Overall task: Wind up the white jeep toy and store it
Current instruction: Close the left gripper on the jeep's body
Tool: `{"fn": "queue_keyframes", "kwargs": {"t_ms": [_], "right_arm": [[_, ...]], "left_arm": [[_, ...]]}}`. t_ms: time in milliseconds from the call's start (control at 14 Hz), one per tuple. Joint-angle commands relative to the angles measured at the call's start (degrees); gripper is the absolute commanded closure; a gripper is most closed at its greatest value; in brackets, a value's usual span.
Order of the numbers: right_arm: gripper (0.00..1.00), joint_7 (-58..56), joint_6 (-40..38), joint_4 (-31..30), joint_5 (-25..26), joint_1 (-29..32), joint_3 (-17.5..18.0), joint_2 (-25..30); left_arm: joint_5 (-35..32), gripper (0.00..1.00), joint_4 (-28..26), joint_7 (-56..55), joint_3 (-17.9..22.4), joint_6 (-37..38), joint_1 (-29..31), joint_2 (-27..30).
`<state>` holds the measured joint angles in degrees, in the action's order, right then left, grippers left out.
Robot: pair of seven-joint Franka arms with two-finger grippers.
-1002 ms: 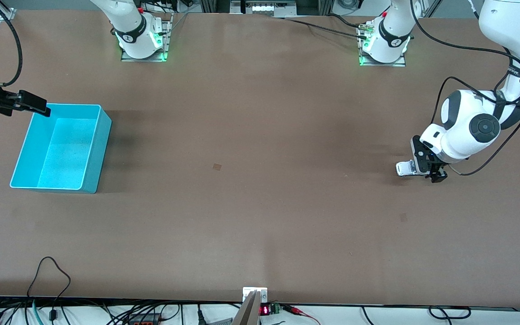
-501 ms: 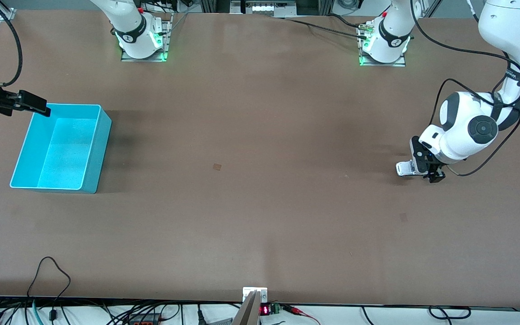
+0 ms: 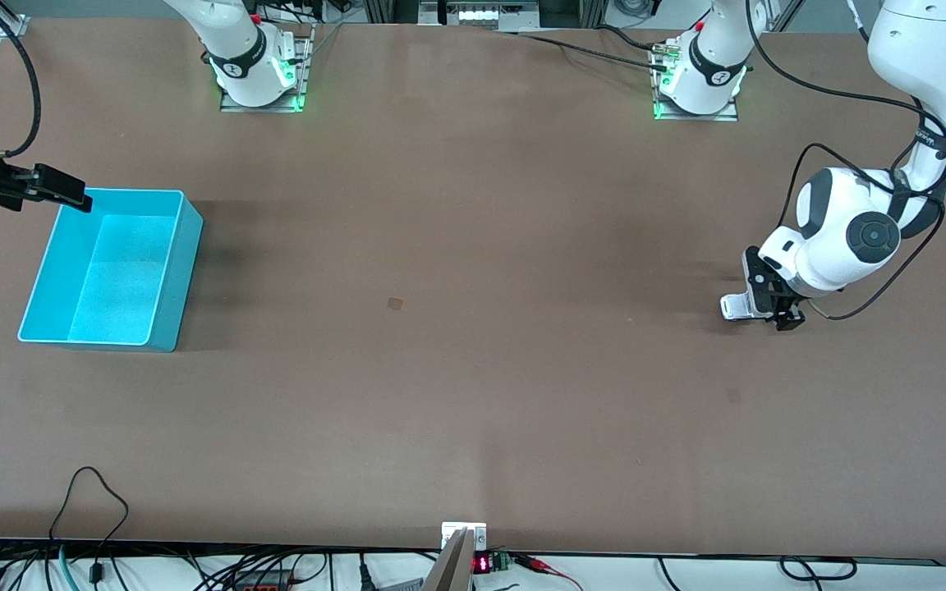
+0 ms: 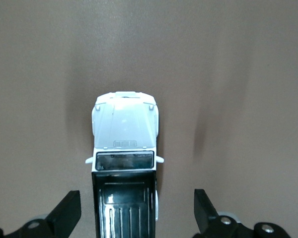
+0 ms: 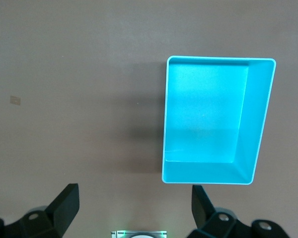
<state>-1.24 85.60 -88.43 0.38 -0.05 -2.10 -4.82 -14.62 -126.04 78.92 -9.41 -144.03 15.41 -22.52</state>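
One white jeep toy (image 4: 124,163) — one bin (image 3: 107,271)

Both arms: glossy white rounded shells with dark grey round caps at the joints. Left arm (image 3: 847,238) carries loose black cables looping from forearm to wrist, strapped by a black band. Each base (image 3: 699,82) is a white column ringed by a black collar with a small white mark, bolted to a metal plate, lit green at the foot. Left gripper (image 3: 773,300) and right gripper (image 3: 50,187) are black; fingers (image 4: 64,215) wedge-shaped, matte, with screw heads showing.
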Motion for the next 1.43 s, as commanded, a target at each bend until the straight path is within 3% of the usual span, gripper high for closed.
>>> {"fn": "queue_keyframes", "kwargs": {"t_ms": [0, 286, 931, 1360], "right_arm": [[0.0, -1.0, -0.3, -0.7, 0.2, 0.1, 0.1, 0.9], [0.0, -1.0, -0.4, -0.7, 0.2, 0.1, 0.1, 0.9], [0.0, -1.0, -0.4, -0.7, 0.2, 0.1, 0.1, 0.9], [0.0, -1.0, -0.4, -0.7, 0.2, 0.1, 0.0, 0.9]], "left_arm": [[-1.1, 0.0, -0.1, 1.0, -1.0, -0.8, 1.4, -0.8], [-1.1, 0.07, 0.0, 3.9, -1.0, -1.1, 2.0, -1.3], [-1.0, 0.49, 0.0, 6.7, -2.5, -0.9, 2.9, -1.1], [-0.9, 0.61, -0.7, 9.2, -2.5, -0.1, 3.0, 0.5]]}}
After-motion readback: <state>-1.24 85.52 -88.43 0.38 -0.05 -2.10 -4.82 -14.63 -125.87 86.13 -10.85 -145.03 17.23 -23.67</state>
